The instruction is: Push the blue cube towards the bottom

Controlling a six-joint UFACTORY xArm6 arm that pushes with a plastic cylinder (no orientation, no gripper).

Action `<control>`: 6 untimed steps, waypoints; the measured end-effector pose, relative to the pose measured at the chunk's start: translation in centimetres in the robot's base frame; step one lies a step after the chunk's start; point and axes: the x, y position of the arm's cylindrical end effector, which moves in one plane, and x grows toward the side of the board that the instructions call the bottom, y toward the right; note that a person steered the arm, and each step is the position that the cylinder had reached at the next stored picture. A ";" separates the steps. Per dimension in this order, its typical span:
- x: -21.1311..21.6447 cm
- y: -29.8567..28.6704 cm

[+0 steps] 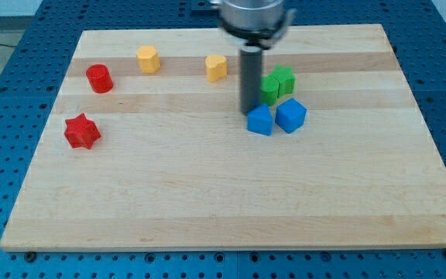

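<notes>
Two blue blocks lie side by side right of the board's centre. The right one is the blue cube (291, 115). The left blue block (260, 122) has a peaked top; its exact shape is unclear. My tip (251, 114) stands at the upper left edge of the left blue block, touching or nearly touching it. The left blue block lies between my tip and the cube. The rod rises straight up to the arm's head at the view's top.
Two green blocks (270, 89) (283, 80) sit just above the blue ones, right of the rod. Two yellow blocks (148, 59) (217, 67) lie near the top. A red cylinder (98, 78) and a red star (81, 131) lie at the left. The wooden board (223, 201) rests on a blue perforated table.
</notes>
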 end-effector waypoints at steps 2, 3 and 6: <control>2.8 9.4; 2.1 10.1; 8.6 -0.6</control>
